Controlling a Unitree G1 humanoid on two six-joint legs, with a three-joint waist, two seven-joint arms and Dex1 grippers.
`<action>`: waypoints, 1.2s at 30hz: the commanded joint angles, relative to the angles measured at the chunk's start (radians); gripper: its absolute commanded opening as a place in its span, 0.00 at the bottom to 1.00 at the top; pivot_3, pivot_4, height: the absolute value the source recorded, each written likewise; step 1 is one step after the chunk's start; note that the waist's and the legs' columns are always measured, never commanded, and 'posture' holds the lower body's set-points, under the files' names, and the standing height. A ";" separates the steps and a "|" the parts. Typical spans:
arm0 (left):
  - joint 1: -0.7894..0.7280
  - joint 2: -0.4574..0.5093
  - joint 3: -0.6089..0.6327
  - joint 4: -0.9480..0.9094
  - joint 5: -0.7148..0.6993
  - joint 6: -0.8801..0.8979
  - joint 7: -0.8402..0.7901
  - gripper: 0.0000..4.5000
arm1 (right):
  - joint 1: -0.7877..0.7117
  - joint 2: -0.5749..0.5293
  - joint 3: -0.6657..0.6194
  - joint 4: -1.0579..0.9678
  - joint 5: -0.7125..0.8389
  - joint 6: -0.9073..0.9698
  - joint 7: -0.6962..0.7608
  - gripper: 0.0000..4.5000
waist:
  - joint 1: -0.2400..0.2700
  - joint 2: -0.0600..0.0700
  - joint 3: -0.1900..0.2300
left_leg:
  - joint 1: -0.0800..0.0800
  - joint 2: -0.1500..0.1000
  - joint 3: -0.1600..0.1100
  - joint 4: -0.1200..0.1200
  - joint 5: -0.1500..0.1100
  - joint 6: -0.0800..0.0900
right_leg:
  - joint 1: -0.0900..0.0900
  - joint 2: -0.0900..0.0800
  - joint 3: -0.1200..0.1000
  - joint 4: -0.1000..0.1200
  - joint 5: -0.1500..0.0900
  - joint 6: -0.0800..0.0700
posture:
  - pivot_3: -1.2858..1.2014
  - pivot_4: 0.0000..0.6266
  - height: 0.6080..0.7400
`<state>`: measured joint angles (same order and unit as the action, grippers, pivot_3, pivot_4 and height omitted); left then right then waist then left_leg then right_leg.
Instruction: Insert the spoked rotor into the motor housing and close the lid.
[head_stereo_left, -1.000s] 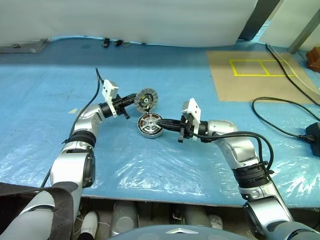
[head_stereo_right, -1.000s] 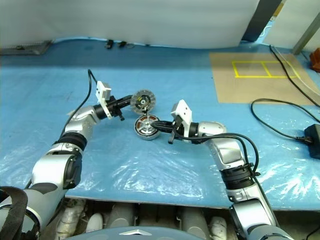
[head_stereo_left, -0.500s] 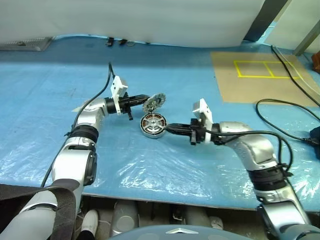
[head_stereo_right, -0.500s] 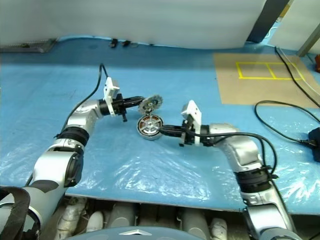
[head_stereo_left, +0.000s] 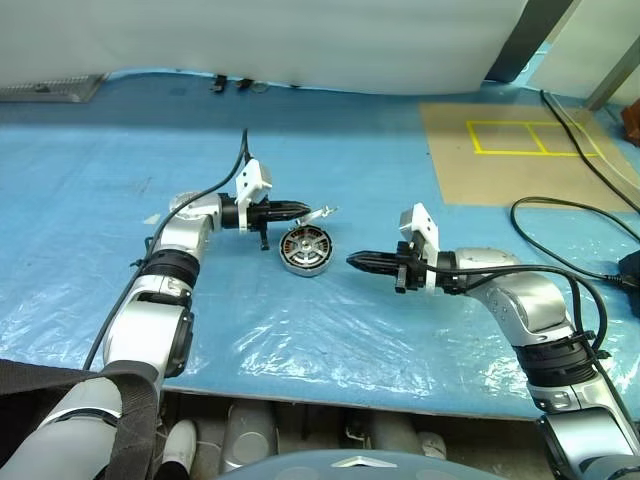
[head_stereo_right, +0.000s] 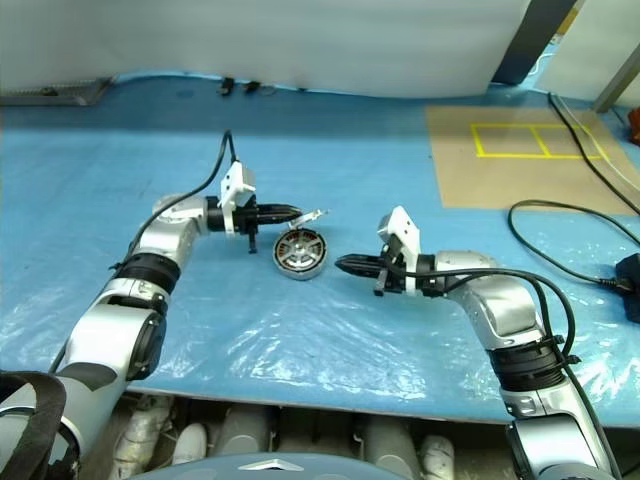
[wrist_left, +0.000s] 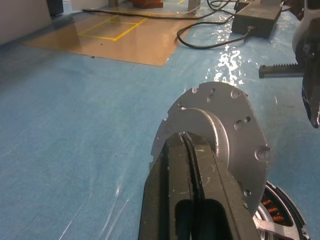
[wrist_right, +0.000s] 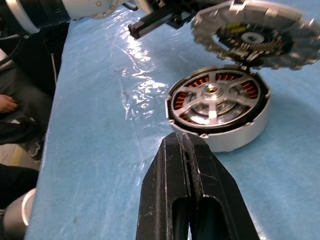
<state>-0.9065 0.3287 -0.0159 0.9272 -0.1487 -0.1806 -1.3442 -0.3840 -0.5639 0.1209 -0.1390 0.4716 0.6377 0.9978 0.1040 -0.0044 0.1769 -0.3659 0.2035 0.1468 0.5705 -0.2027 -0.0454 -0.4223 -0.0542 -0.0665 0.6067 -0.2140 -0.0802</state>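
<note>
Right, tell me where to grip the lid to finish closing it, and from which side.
Grip the lid at its free rim, opposite the hinge, coming from the left gripper's side. It hangs tilted, part-open over the motor housing, so that raised edge is probably easiest to pinch and press down.

Lid (head_stereo_left: 322, 212) half-closed over motor housing (head_stereo_left: 307, 249)

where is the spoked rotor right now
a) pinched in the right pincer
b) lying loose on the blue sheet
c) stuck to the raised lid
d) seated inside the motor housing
d: the right wrist view shows the spoked rotor sitting inside the motor housing over the copper windings, while the lid hangs tilted above it and the right pincer is shut on nothing.
</note>
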 joint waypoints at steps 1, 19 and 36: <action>0.030 0.005 -0.029 -0.056 0.018 -0.019 0.001 0.01 | -0.016 0.009 -0.030 -0.009 0.008 -0.028 -0.010 0.00 | 0.000 0.000 0.000 | 0.000 0.000 0.000 0.000 0.000 0.000 | 0.000 0.000 0.000 0.000 0.000 0.000 | 0.52 0.24 1.00; 0.140 0.041 -0.216 -0.167 0.182 -0.084 0.075 0.01 | -0.026 0.035 -0.022 -0.004 0.008 -0.046 -0.033 0.00 | -0.002 0.003 -0.002 | 0.006 0.000 0.000 0.001 -0.001 -0.001 | 0.004 0.000 0.001 0.001 -0.002 -0.004 | 0.52 0.24 1.00; 0.166 0.056 -0.199 -0.220 0.119 -0.046 0.111 0.01 | -0.097 0.123 0.016 0.079 -0.064 -0.115 -0.074 0.00 | -0.008 0.003 -0.002 | 0.017 0.000 0.001 -0.003 -0.002 -0.003 | 0.014 0.000 0.001 -0.001 -0.003 -0.004 | 0.52 0.24 1.00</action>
<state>-0.7699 0.3806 -0.2103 0.6959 -0.0304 -0.2570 -1.2286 -0.4598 -0.4485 0.1307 -0.0607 0.4208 0.5502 0.9322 0.0965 -0.0014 0.1751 -0.3485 0.2033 0.1481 0.5676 -0.2045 -0.0483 -0.4084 -0.0546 -0.0651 0.6056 -0.2171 -0.0839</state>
